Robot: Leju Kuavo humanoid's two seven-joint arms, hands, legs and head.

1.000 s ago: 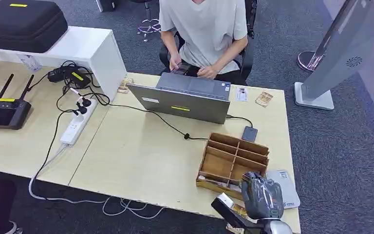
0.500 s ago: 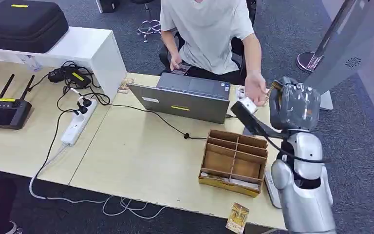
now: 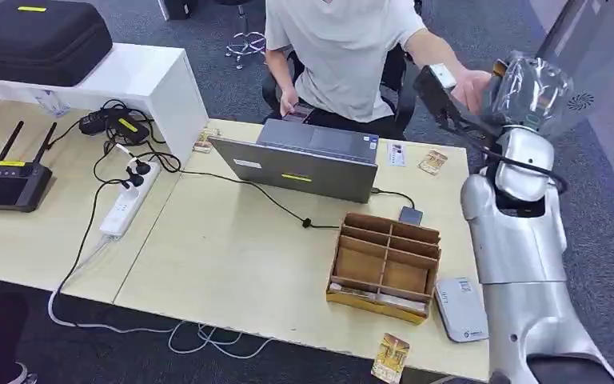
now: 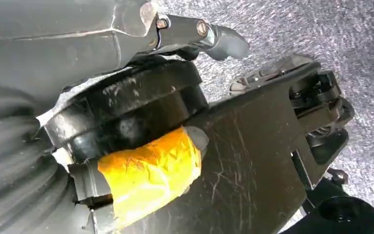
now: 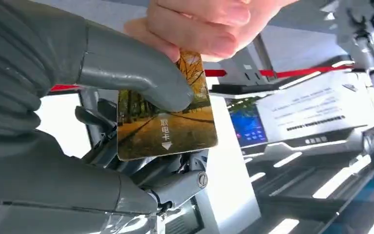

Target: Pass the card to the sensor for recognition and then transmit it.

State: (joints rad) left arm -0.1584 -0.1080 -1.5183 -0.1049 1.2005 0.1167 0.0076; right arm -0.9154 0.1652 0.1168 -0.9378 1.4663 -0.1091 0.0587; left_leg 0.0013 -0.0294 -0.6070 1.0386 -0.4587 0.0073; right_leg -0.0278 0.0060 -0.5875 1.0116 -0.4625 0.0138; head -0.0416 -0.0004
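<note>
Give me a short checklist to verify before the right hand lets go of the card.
1. Right hand holds the card: ok, the thumb presses on its face.
2. Person's hand grips the card: ok, fingers close over its upper edge in the right wrist view.
3. Card not bent: ok, it looks flat.
4. Card already read by the sensor: cannot tell; the pad lies on the table, far from the card.
5. Right arm raised beyond the table edge, away from the laptop: ok.
6. Left hand idle: ok, it hangs empty over the carpet.
</note>
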